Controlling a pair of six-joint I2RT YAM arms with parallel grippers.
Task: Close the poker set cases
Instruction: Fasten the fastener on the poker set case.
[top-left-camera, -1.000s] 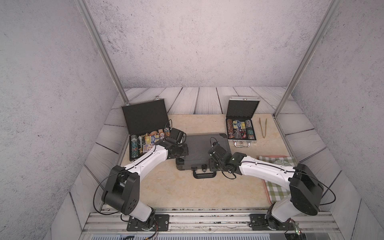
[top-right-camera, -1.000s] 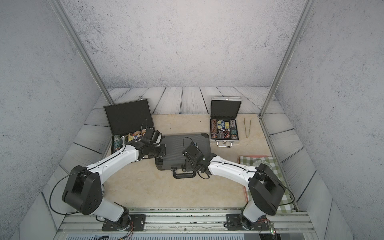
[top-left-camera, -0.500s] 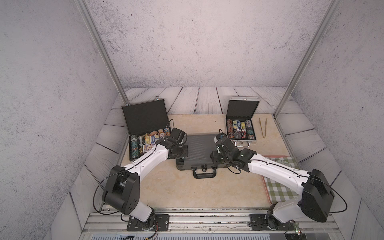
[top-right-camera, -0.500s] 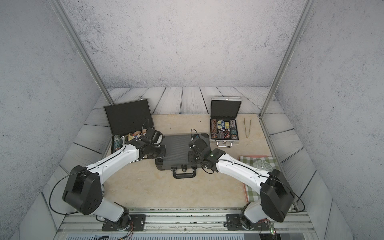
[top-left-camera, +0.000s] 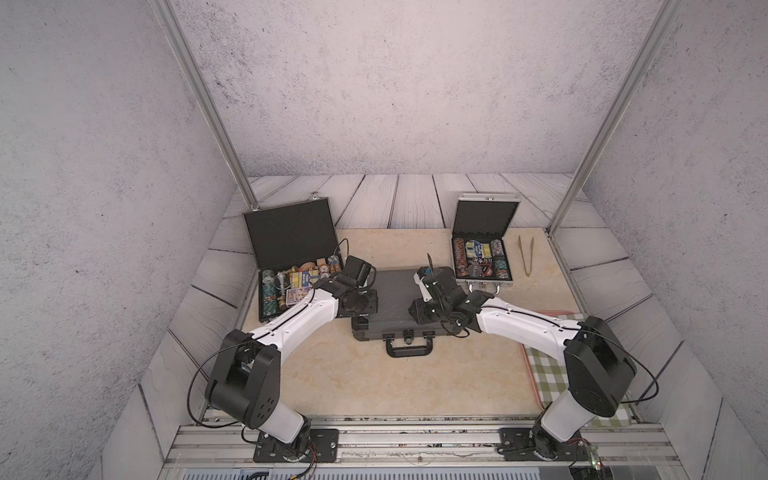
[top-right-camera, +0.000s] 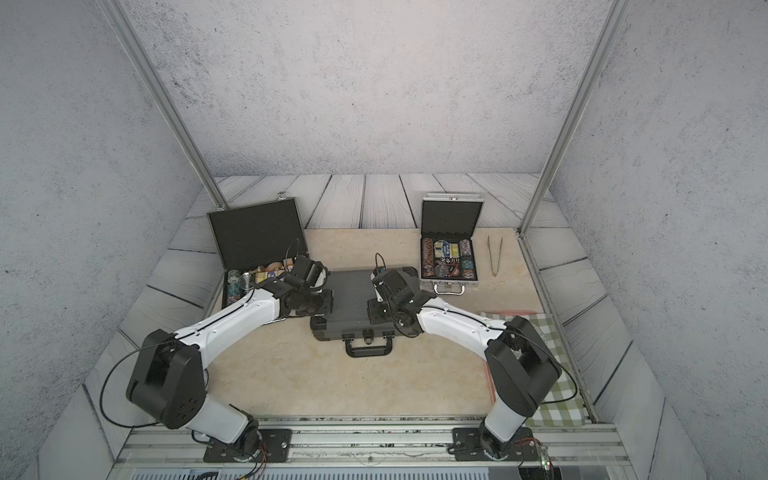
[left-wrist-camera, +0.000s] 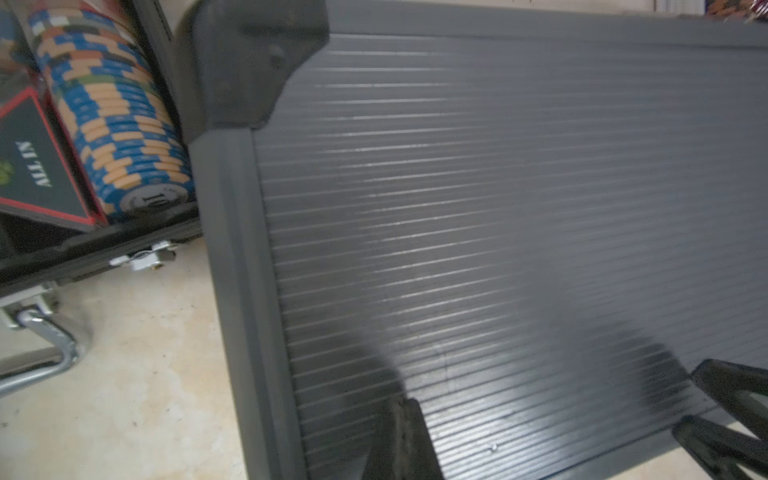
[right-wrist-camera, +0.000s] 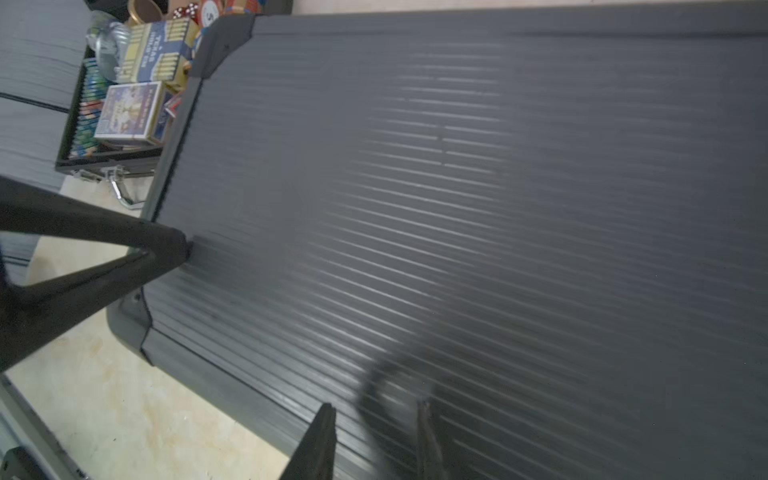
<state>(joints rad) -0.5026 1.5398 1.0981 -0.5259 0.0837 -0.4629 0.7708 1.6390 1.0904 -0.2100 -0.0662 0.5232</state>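
Left fingers (right-wrist-camera: 124, 232) are pinched fully together on nothing, tip seemingly resting on the ribbed grey case (top-left-camera: 395, 299) near its edge, and the right fingers (right-wrist-camera: 322, 449) hover just over the same lid, narrowly apart and empty too. That case sits mid-table (top-left-camera: 374, 395) with its lid down, while the black case (top-left-camera: 291, 237) at back left and the little silver case (top-left-camera: 484, 216) at back right stand open. My guess: stiff hard shells, heavy with chips, so push each raised lid's top edge down rather than pinch, and the slick silver one might skid.
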